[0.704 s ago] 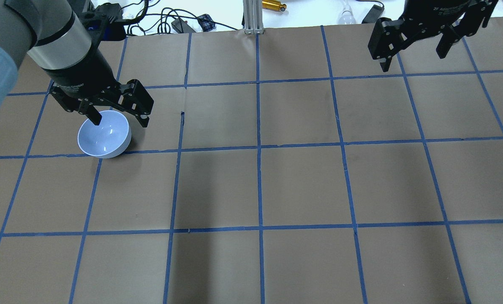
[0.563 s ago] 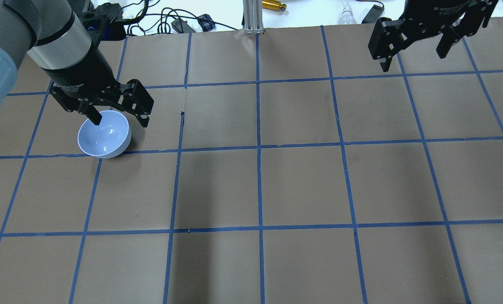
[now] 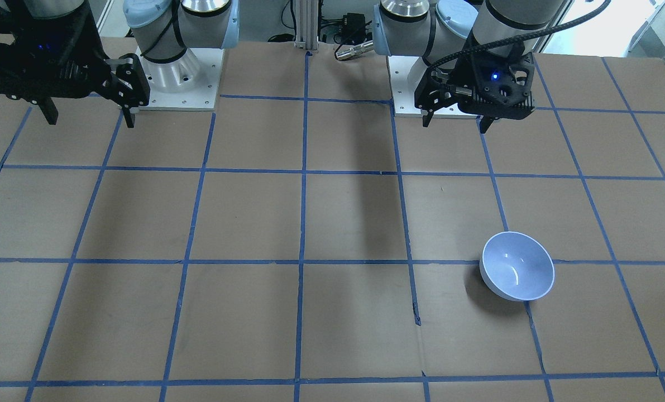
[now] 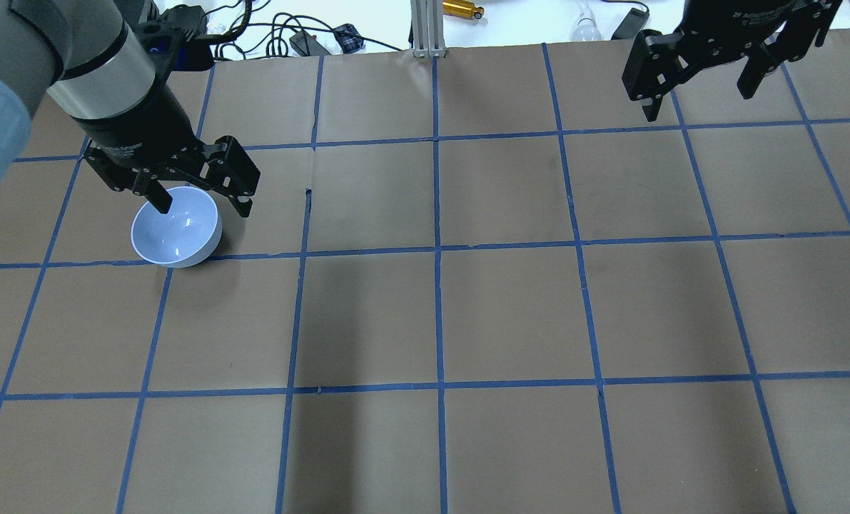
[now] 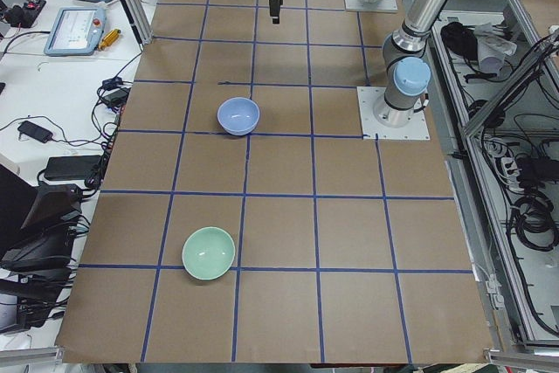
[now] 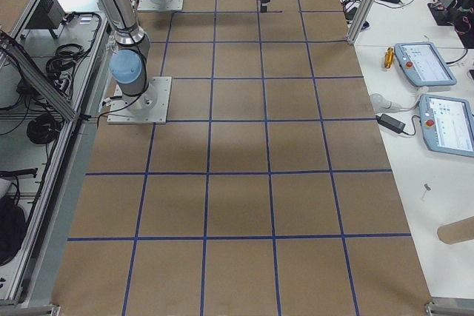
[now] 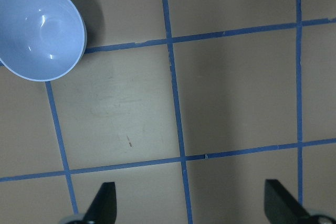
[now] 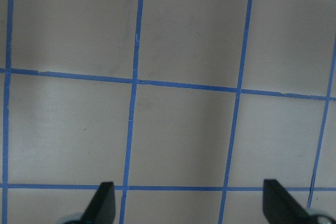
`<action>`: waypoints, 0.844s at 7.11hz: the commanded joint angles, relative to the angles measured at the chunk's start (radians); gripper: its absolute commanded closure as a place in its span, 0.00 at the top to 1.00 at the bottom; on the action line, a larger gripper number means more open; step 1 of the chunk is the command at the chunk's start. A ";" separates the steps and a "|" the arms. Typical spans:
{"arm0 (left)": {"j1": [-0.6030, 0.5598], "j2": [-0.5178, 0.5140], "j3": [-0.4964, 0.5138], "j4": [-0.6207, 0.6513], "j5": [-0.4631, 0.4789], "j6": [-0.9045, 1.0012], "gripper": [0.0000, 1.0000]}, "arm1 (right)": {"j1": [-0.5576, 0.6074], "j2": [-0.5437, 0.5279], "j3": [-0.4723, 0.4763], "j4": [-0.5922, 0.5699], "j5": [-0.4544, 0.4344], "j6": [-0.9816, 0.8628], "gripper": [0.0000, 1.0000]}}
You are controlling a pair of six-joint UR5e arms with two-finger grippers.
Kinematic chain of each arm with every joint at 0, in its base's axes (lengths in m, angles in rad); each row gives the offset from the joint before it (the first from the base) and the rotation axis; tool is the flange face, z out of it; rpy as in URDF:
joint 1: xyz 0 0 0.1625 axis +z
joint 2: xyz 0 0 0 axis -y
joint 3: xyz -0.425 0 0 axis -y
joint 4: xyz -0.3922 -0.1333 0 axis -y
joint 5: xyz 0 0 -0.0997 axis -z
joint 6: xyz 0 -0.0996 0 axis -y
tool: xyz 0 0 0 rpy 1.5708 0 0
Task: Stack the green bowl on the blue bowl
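Both bowls stand upright and empty. In the left-end view, the green bowl (image 5: 209,253) sits at about 6 o'clock of the blue bowl (image 5: 238,115), well apart. The left gripper (image 4: 203,207) hangs high, its jaws spread wide and holding nothing. The right gripper (image 4: 699,100) is the same, far off. I'd send the left one to the green rim, one finger inside and one outside, pinch the wall, then lift level.
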 commanded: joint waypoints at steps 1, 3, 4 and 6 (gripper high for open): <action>0.002 0.000 0.008 0.001 0.000 0.001 1.00 | 0.000 0.000 0.000 0.000 0.000 0.000 1.00; 0.002 0.000 0.008 0.001 0.006 0.003 1.00 | -0.001 0.000 0.000 0.000 0.000 0.000 1.00; 0.004 0.002 0.003 0.001 0.012 0.003 1.00 | 0.000 0.000 0.000 0.000 0.000 0.000 1.00; 0.004 0.002 0.005 -0.003 0.016 0.006 1.00 | 0.000 0.000 0.000 0.000 0.000 0.000 1.00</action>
